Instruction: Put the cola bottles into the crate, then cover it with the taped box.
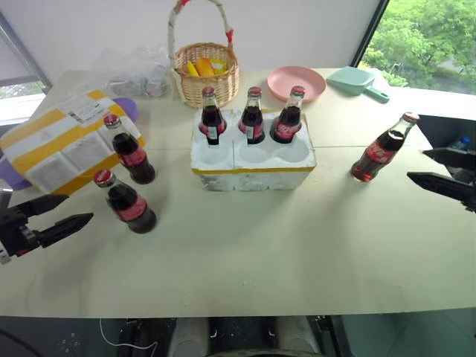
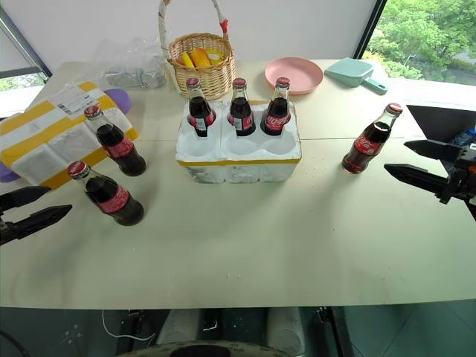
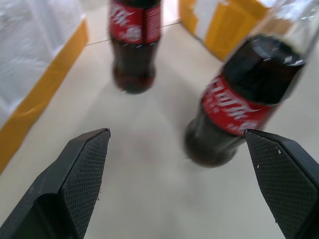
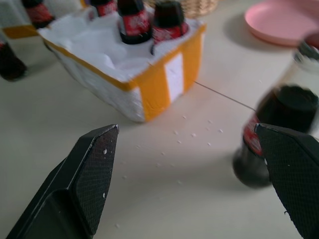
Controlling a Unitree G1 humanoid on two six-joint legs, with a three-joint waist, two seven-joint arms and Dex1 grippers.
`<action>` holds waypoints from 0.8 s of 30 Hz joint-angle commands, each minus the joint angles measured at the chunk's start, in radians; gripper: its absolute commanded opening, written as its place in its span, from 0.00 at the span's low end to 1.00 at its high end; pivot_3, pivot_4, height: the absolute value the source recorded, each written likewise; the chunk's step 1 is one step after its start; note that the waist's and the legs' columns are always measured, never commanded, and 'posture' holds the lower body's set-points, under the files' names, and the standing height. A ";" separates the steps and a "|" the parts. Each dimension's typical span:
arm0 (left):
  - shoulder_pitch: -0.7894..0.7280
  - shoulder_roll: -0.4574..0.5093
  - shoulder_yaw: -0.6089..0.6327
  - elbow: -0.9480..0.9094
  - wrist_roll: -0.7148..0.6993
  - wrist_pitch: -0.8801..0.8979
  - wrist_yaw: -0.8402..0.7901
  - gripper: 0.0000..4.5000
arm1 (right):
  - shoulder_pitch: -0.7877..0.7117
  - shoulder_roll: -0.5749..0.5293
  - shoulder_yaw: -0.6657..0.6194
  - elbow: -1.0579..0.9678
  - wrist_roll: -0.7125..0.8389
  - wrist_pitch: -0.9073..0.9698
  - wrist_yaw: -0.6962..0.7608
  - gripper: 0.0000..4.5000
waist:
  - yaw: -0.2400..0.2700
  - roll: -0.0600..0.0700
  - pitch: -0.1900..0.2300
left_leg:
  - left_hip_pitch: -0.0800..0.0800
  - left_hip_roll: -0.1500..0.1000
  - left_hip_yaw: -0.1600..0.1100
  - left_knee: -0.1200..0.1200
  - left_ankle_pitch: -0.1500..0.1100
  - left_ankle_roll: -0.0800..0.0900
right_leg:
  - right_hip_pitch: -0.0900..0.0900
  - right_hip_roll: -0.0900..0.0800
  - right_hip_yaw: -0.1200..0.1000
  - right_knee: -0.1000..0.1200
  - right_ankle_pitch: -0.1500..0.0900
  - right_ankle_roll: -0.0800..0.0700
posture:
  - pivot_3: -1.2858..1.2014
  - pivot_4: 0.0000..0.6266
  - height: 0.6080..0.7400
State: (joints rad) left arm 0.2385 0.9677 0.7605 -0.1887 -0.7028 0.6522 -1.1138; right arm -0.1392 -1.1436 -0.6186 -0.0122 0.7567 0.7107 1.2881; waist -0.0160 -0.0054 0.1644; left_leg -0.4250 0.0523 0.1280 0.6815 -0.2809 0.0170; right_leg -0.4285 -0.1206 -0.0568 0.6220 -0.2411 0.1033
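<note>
Six bottles, one crate, one box: you see them all on a pale table (image 1: 245,253).
Taped box (image 1: 59,141): white with yellow bands and a shipping label, tilted, at the table's far left edge, resting over something purple.
Crate (image 1: 253,167): white foam block with a yellow band, at centre; its front row of wells is empty.
Wicker basket (image 1: 207,74): just behind the crate, holding yellow items.
Pink plate (image 1: 296,82): behind the crate to its right, beside a mint-green dustpan (image 1: 357,82).
Cola bottles in crate (image 1: 253,115): three upright in the back row of wells.
Cola bottles on your left (image 1: 126,178): two standing on the table, just beside the taped box.
Cola bottle on your right (image 1: 383,149): one standing alone, well apart from the crate.
Left gripper (image 1: 52,216): fingers spread wide, empty, near the closer left bottle; its wrist view looks at both left bottles ahead of it.
Right gripper (image 2: 420,165): fingers spread wide, empty, near the lone bottle; its wrist view adds white foam crumbs (image 4: 192,134) on the table by the crate's end.
</note>
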 commanded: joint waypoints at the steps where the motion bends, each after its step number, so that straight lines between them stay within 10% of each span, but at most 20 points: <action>1: -0.005 0.037 0.008 -0.054 -0.022 0.006 -0.037 1.00 | 0.019 -0.030 -0.082 -0.185 0.152 0.130 0.027 1.00 | 0.001 0.000 0.000 | 0.000 0.000 0.000 0.000 0.000 0.000 | 0.000 0.000 0.000 -0.001 0.000 0.000 | 0.52 0.24 1.00; 9: -0.036 0.054 -0.075 -0.080 -0.001 -0.018 -0.077 1.00 | 0.011 0.002 -0.096 -0.490 0.485 0.304 -0.071 1.00 | 0.003 0.000 0.000 | 0.000 0.000 -0.001 0.000 0.000 0.000 | 0.000 -0.001 0.000 -0.001 0.000 -0.001 | 0.52 0.24 1.00; 24: -0.275 -0.017 -0.356 0.056 0.133 -0.161 -0.003 1.00 | 0.011 0.026 -0.063 -0.527 0.548 0.265 -0.182 1.00 | 0.005 -0.001 0.000 | -0.001 -0.001 -0.001 0.000 0.000 0.001 | 0.001 0.000 0.000 -0.002 0.001 -0.002 | 0.52 0.24 1.00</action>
State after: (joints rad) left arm -0.0191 0.9580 0.4226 -0.1433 -0.5832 0.5158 -1.1201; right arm -0.1200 -1.1215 -0.6688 -0.5386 1.2810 0.9936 1.1124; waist -0.0109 -0.0068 0.1644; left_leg -0.4257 0.0516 0.1274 0.6817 -0.2811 0.0179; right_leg -0.4277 -0.1204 -0.0567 0.6196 -0.2397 0.1016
